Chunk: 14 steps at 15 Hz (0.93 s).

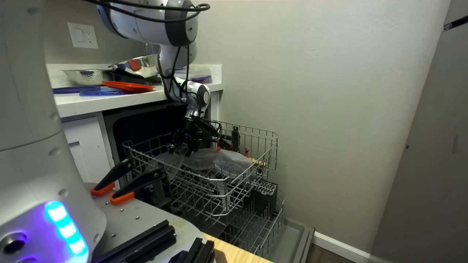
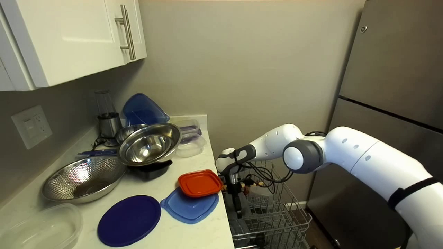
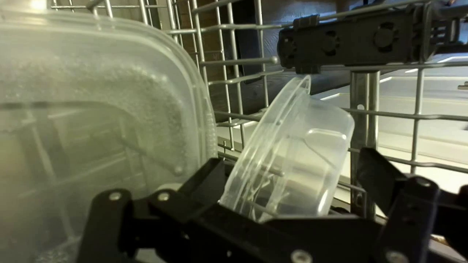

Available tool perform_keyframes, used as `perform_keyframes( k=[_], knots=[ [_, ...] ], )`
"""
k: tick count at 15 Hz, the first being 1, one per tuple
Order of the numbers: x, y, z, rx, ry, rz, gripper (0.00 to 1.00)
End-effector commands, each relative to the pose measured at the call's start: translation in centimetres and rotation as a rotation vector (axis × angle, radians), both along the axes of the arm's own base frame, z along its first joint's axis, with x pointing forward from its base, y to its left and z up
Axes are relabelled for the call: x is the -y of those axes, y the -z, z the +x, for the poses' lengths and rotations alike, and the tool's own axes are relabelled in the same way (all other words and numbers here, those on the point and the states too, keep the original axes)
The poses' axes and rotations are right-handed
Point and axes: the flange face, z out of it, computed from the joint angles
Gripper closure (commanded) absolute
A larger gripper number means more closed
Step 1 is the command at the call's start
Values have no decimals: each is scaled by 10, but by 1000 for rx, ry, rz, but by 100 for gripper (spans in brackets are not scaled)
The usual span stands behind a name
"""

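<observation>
Container [image 3: 309,160], clear plastic, as yet ungripped, stood in upper dishwasher rack [image 3: 416,116] beside round-cornered tub [image 3: 120,80]; gripper [image 1: 181,149] spread wide, empty.

Small clear tub [image 3: 305,157] partly behind fingers [image 3: 206,180]

"What's the arm [image 2: 373,155] like?"
"Rounded and white, with dark grey joint rings [image 2: 311,155] and, toward the right, a black strap [image 2: 413,192]."
"And cables [image 1: 164,21]?"
"Black, looped along it. At the near left, the base [image 1: 47,175] carries three bright bluish lights [image 1: 67,231]."
"The end effector [image 3: 292,168]?"
"Black and angular, with round silvery screws [image 3: 163,196]."
</observation>
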Motion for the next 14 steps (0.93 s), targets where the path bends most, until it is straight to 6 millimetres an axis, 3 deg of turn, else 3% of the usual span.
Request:
perform_keyframes(
  k=[1, 9, 14],
  knots=[
    [-16, -10, -14, 33, 16, 27, 0],
    [-16, -40, -32, -55, -88, 220, 0],
    [-17, -45, -45, -85, -112, 284, 0]
  ],
)
